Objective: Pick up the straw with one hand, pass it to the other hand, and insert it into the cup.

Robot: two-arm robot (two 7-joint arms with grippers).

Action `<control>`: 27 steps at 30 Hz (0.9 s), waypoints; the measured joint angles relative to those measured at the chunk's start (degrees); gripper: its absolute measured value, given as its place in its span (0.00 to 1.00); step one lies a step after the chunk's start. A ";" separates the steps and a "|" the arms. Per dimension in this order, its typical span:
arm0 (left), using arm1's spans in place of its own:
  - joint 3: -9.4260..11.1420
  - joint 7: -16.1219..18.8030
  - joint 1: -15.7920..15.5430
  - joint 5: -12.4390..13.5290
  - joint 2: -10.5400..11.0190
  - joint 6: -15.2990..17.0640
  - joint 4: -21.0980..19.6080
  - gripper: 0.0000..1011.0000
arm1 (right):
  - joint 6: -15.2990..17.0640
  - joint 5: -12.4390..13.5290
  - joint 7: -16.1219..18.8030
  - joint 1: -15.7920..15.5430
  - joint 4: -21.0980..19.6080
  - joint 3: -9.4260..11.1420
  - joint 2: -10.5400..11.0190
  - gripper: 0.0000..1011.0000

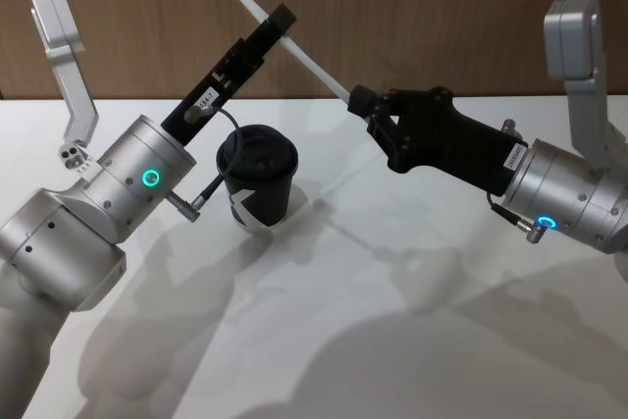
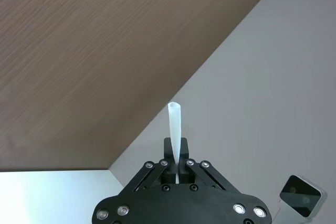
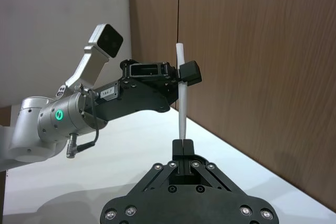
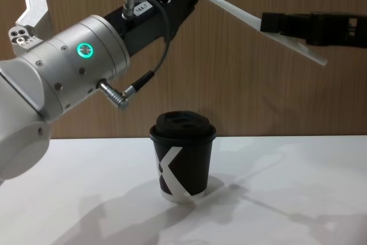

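Straw point(image 1: 309, 61) hangs slanted in the air above the cup point(image 1: 257, 179). Left gripper point(image 1: 282, 19) is pinched tight near its upper end, right gripper point(image 1: 357, 100) clamped on lower down, bare straw between them.

The left arm angles up and forward from its silver wrist point(image 1: 137, 179), with the left end effector point(image 1: 282, 20) raised and its fingers pinched on the straw point(image 1: 312, 68). The right arm reaches in opposite. The right end effector point(image 1: 357, 100) sits lower, its fingertips closed on the same straw.
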 joint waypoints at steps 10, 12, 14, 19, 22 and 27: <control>-0.08 0.94 0.37 -0.85 0.24 -0.68 -0.39 0.01 | 0.01 0.00 0.01 -0.01 0.00 0.00 0.01 0.18; -0.08 1.02 0.43 -0.97 0.27 -0.73 -0.48 0.01 | 0.01 0.00 0.01 -0.01 0.00 0.00 0.01 0.23; -0.07 1.12 0.49 -1.12 0.34 -0.87 -0.58 0.01 | 0.01 0.00 0.02 -0.01 0.01 0.00 0.01 0.31; 0.02 1.17 0.53 -1.14 0.62 -1.32 -0.86 0.01 | 0.01 0.00 0.01 -0.01 0.01 0.00 0.01 0.46; 0.14 1.09 0.44 -0.85 1.04 -1.77 -1.17 0.01 | 0.01 0.00 0.01 -0.01 0.01 0.00 0.00 0.56; 0.42 0.79 -0.01 0.88 2.41 -2.87 -2.02 0.01 | 0.01 -0.01 0.01 -0.01 0.02 0.00 0.00 0.72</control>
